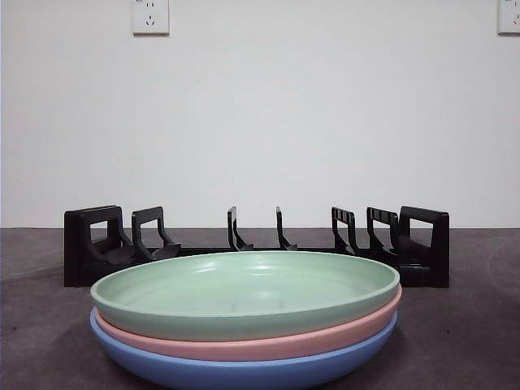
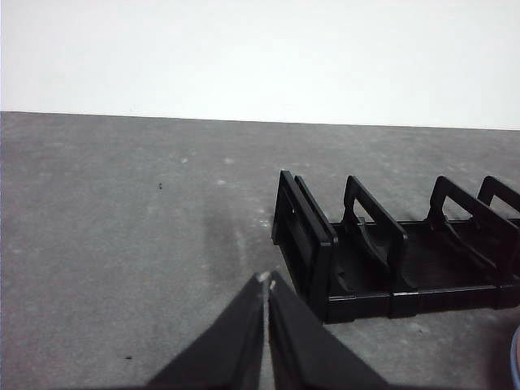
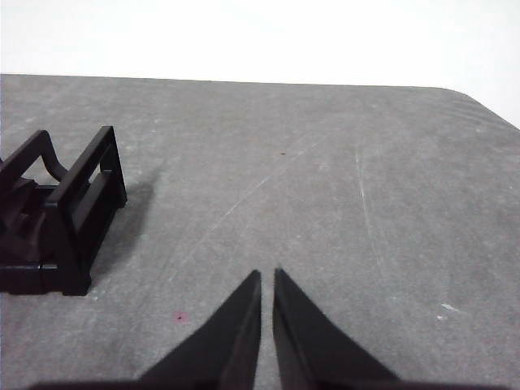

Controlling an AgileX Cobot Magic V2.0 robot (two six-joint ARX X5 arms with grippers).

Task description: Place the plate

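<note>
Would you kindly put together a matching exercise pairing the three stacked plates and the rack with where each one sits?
Things:
1. green plate
2. pink plate
3. blue plate
4. black rack

Places:
A. bottom of the stack, on the table
B. behind the stack, with no plate in it
C. top of the stack
D. middle of the stack

Pairs: 1-C, 2-D, 3-A, 4-B
</note>
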